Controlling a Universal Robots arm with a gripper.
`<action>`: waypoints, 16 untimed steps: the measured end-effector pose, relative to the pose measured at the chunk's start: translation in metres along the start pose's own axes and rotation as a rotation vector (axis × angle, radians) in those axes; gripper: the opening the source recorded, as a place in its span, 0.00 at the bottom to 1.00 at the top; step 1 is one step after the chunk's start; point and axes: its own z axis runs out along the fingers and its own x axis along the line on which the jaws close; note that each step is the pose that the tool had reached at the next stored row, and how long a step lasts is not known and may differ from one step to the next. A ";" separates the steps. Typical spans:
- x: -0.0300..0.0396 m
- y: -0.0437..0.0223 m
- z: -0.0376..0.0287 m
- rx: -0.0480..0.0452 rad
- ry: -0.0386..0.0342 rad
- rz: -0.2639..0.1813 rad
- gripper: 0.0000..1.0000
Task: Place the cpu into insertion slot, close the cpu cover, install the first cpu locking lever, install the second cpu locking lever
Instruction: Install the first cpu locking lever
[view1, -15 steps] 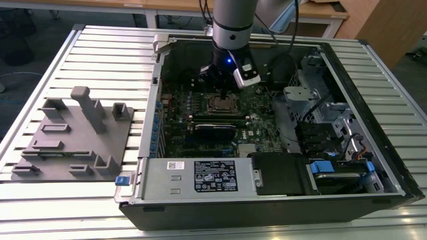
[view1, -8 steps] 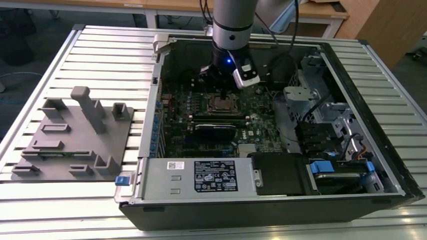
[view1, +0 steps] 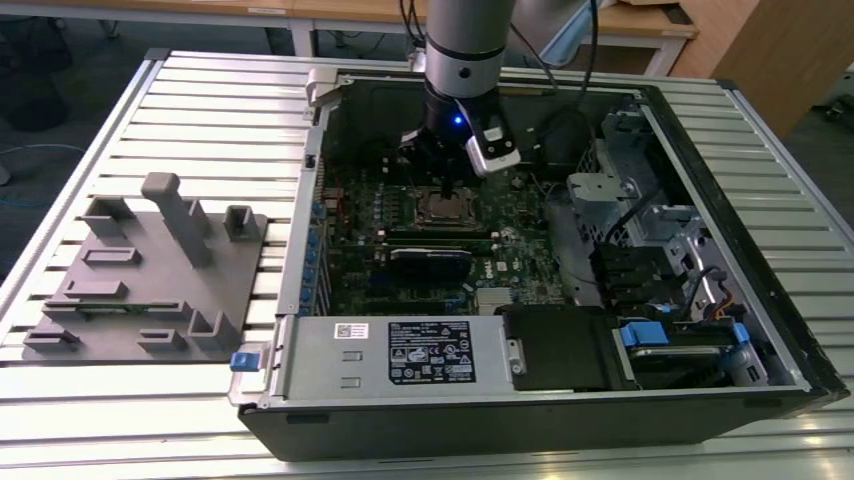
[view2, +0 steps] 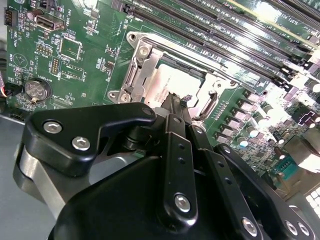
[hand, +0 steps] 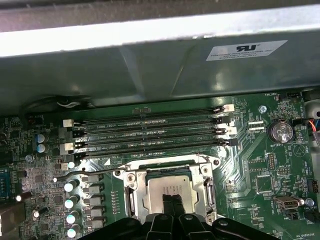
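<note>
Here, black gripper (view2: 175, 100) pinched narrow, nothing seen between fingers. Tips directly over pale silvery square cpu (hand: 167, 189). Cpu seated in metal-rimmed insertion slot (hand: 125, 176). Silvery frame cpu cover (hand: 134, 197) lay flat around it. Exterior view: long black memory slots (view1: 434, 236) at cpu's 6 o'clock.

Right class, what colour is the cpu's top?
Pale silvery-beige, clearest on the cpu in the first wrist view.

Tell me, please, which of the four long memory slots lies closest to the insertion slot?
The memory slot bordering the insertion slot; the other three lie beyond it, toward the case wall.
</note>
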 end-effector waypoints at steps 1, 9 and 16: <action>0.0000 0.0001 -0.0014 0.0000 0.0000 0.000 0.10; -0.0001 0.0002 -0.0043 0.0001 0.0000 0.000 0.10; -0.0001 0.0002 -0.0053 0.0002 0.0001 0.000 0.10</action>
